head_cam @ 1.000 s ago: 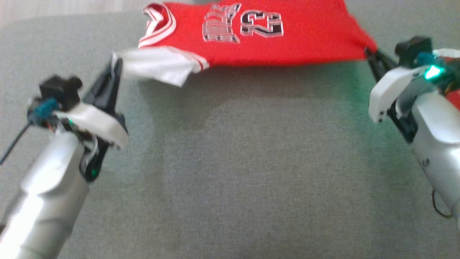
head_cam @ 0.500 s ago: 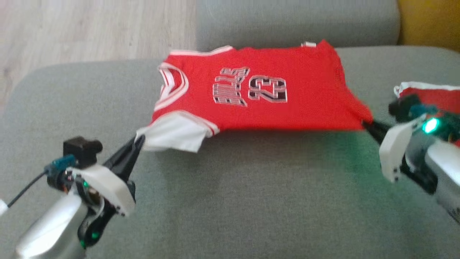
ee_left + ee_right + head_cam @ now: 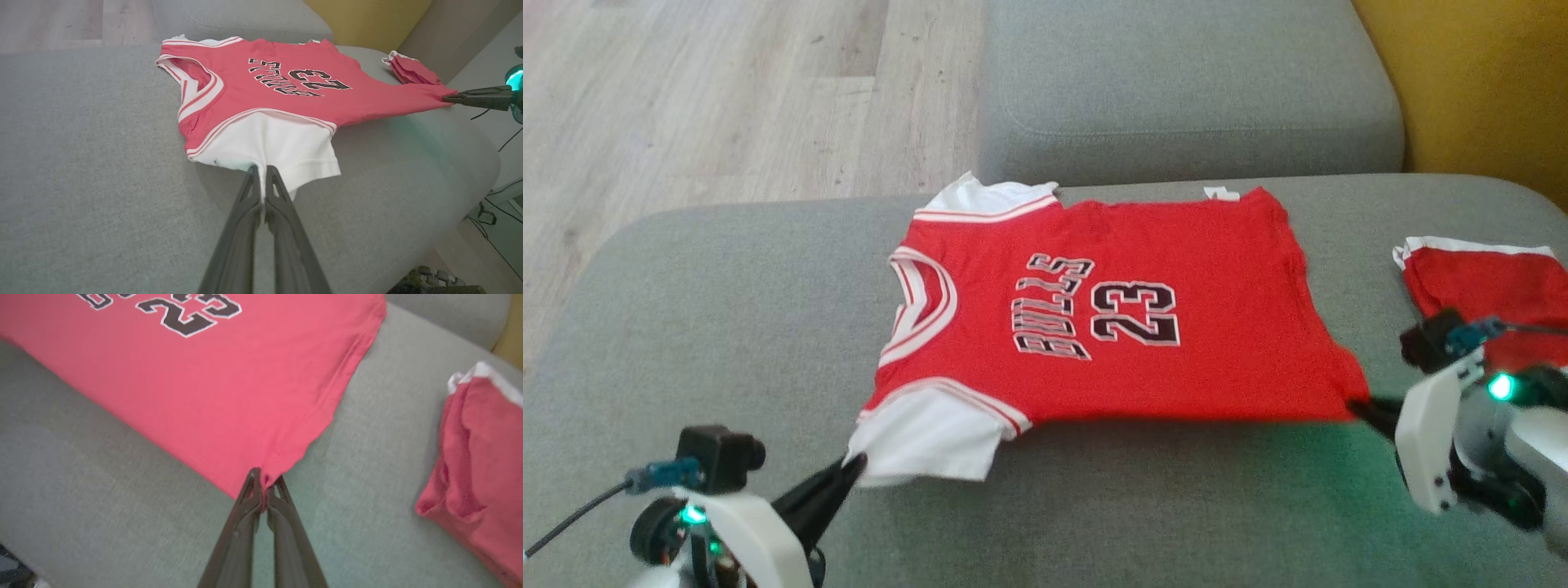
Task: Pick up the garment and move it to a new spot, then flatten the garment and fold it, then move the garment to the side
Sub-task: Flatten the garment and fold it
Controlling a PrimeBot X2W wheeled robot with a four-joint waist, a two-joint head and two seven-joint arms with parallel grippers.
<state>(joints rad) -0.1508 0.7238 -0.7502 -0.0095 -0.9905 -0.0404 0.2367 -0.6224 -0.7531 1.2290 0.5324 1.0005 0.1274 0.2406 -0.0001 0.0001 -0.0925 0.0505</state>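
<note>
The garment (image 3: 1111, 327) is a red jersey with white sleeves and "BULLS 23" in black, spread front-up across the grey sofa seat (image 3: 727, 310). My left gripper (image 3: 854, 465) is shut on the near white sleeve (image 3: 273, 151), pinching its edge (image 3: 261, 171). My right gripper (image 3: 1356, 404) is shut on the near hem corner of the garment (image 3: 245, 396), with red cloth caught between the fingertips (image 3: 264, 479). The near edge is pulled taut between the two grips and hovers slightly above the cushion.
A second red folded piece with white trim (image 3: 1486, 294) lies on the seat at the right, close to my right wrist (image 3: 474, 457). Another grey seat section lies behind, wooden floor (image 3: 686, 98) at the left, a yellow sofa backrest at the right.
The whole head view has shifted, so the camera moved. Both grippers have come closer to me, dragging the garment along, and its far part now lies flat on the seat.
</note>
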